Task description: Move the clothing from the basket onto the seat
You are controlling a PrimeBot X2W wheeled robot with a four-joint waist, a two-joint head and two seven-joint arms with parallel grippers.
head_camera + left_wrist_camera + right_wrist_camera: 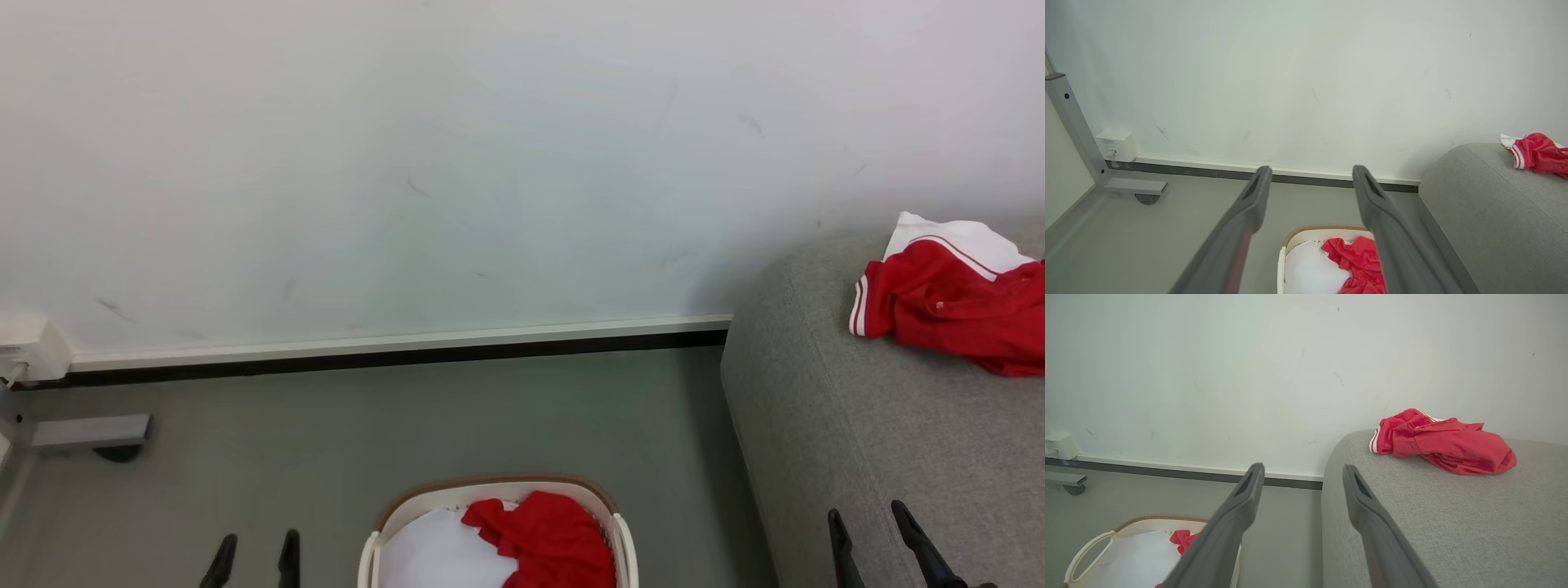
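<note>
The white basket (390, 513) with a brown rim stands on the floor at the bottom middle of the head view. Inside it lies red clothing (549, 537) on a white patch. Another red garment with white trim (951, 302) lies crumpled on the grey seat (849, 425) at the right. My left gripper (255, 549) is open left of the basket, with nothing between its fingers. My right gripper (869, 524) is open over the seat's near left edge. The wrist views show the basket (1306, 233) (1126, 527), the seat (1494, 220) (1453, 522), and both empty grippers (1310, 179) (1302, 475).
A white wall with a dark baseboard (392, 353) runs behind the grey floor. A grey metal frame foot (90, 433) and a white wall socket (28, 347) sit at the far left. Bare floor lies between the basket and the wall.
</note>
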